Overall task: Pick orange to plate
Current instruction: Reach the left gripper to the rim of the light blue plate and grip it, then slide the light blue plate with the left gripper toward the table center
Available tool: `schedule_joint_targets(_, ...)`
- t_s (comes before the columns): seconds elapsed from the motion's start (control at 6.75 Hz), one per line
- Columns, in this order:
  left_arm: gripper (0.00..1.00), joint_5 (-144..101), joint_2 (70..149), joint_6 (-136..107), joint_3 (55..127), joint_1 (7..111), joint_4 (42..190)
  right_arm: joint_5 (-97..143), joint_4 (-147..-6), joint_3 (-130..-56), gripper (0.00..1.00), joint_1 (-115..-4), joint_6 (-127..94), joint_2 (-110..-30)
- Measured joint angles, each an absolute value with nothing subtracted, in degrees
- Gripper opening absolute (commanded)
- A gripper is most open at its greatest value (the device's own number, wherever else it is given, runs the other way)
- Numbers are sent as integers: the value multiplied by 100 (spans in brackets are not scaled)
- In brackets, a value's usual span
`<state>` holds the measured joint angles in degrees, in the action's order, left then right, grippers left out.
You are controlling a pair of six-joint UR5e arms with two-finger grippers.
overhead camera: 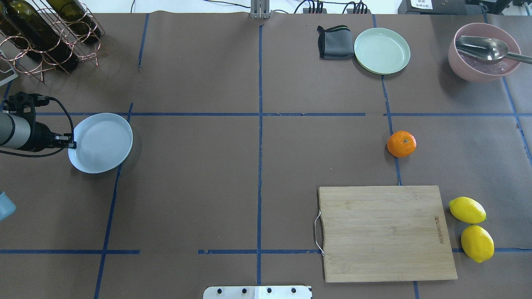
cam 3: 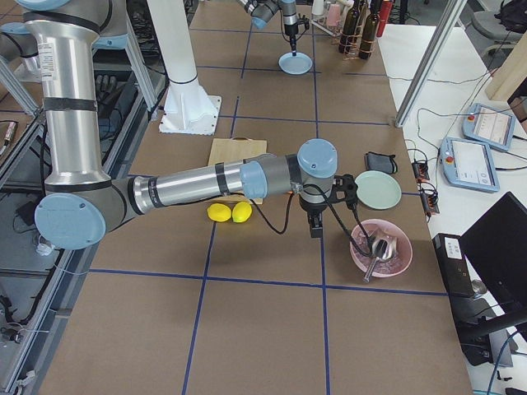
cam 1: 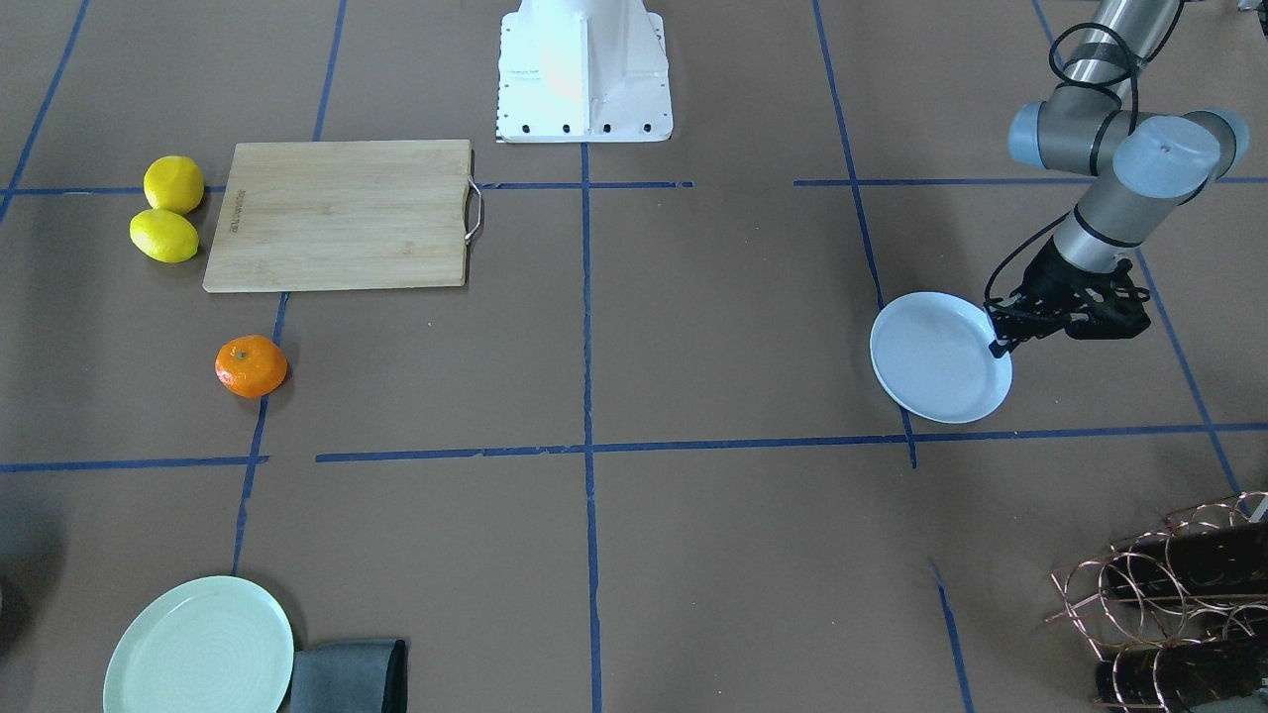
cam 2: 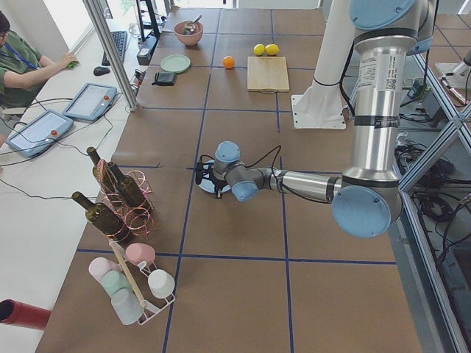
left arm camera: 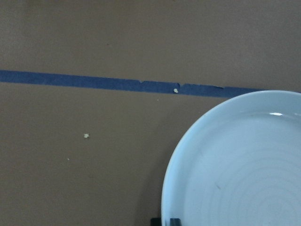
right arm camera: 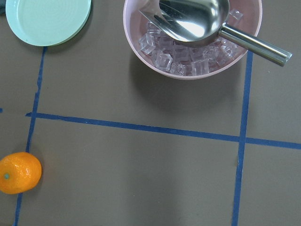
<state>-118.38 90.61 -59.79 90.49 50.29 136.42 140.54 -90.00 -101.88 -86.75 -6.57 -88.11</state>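
Observation:
The orange (overhead camera: 401, 143) lies alone on the brown table, on a blue tape line, also seen in the right wrist view (right arm camera: 19, 173). The pale bluish plate (overhead camera: 104, 141) sits far across the table. My left gripper (overhead camera: 71, 144) reaches down from above, its fingers closed on the plate's near rim (cam 1: 994, 342). In the left wrist view the plate (left arm camera: 240, 165) fills the lower right. My right gripper (cam 3: 315, 226) hangs above the table between the orange and a pink bowl. It shows only in the right side view, and it is open.
A wooden cutting board (overhead camera: 386, 232) and two lemons (overhead camera: 471, 224) lie near the orange. A green ridged plate (overhead camera: 382, 50), a grey cloth (overhead camera: 333, 42) and a pink bowl (right arm camera: 155, 28) of ice with a metal scoop stand beyond it. A wine rack (overhead camera: 45, 37) stands near the bluish plate.

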Motion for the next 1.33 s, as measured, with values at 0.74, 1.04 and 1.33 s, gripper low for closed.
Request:
schedule_joint_targets(0.74,0,-13186,10355,-6517,9661,5982,11679,14054,-8998,-10200,100,-8582,-785,-8807)
schedule_joint_targets(1.04,0,-12707,11223,-8012,9638,5206,11403,14054,-8996,-10297,100,-8480,-988,-8806)
schedule_joint_targets(1.33,0,-11921,11961,-9325,9415,4118,11391,14054,-8992,-10372,100,-8395,-1124,-8806)
